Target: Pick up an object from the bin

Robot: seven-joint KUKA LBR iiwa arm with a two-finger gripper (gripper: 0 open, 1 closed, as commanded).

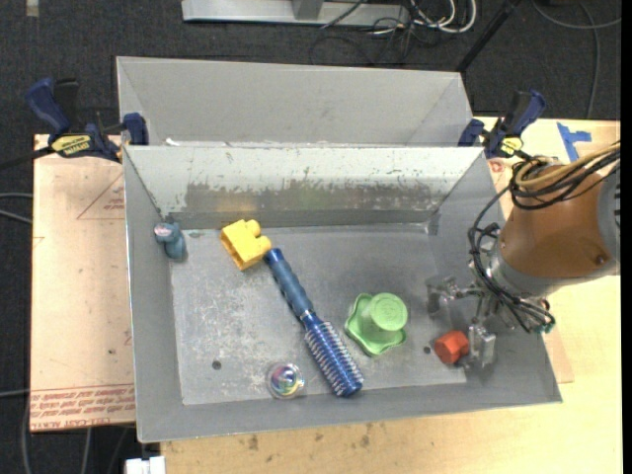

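Our hand [462, 321] hangs open and empty, so nothing is lifted yet. We see a small red block [451, 348] just beside it.

I see 1 dull, scratched grey metal bin [217, 304]; the green cup [377, 322] and yellow block [244, 242] look like smooth plastic, the small ball [285, 380] glossy and iridescent.

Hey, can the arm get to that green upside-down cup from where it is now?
Probably yes. The green cup stands uncovered just to the view's left of the gripper, with bare floor between them. The red block by the gripper and the blue brush beyond the cup leave that way free.
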